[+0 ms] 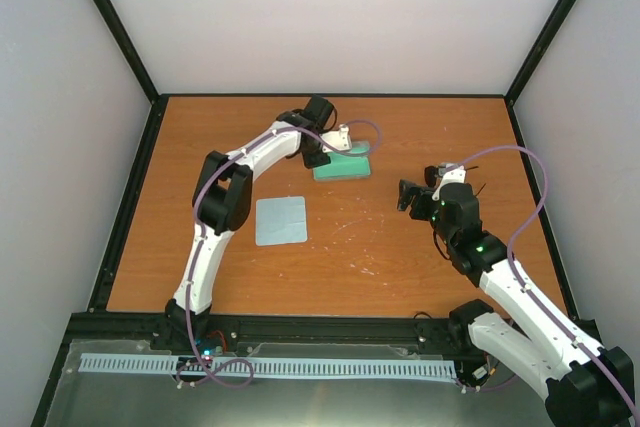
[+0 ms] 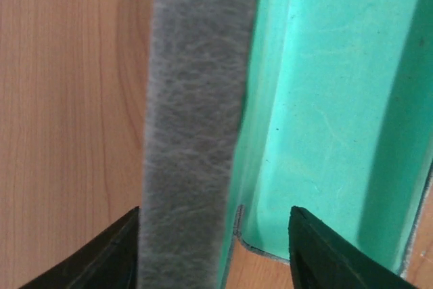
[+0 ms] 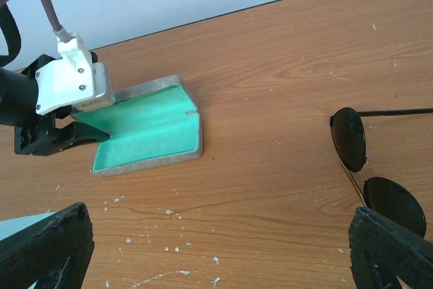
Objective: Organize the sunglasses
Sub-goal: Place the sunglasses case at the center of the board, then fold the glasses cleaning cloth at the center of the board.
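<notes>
Orange-brown wood counter with white walls, a case and the sunglasses lying apart.
The left tool is half open around the fuzzy grey edge of the flat case, which is smooth mint green inside. The right tool is wide open and holds nothing. The sunglasses have two round dark lenses and thin black arms. They lie flat on the counter near the right tool, well apart from the case. A pale blue square cloth lies flat too.

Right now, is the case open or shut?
Open. The case shows its mint-green inside facing up in the right wrist view, and the sunglasses lie outside it.
</notes>
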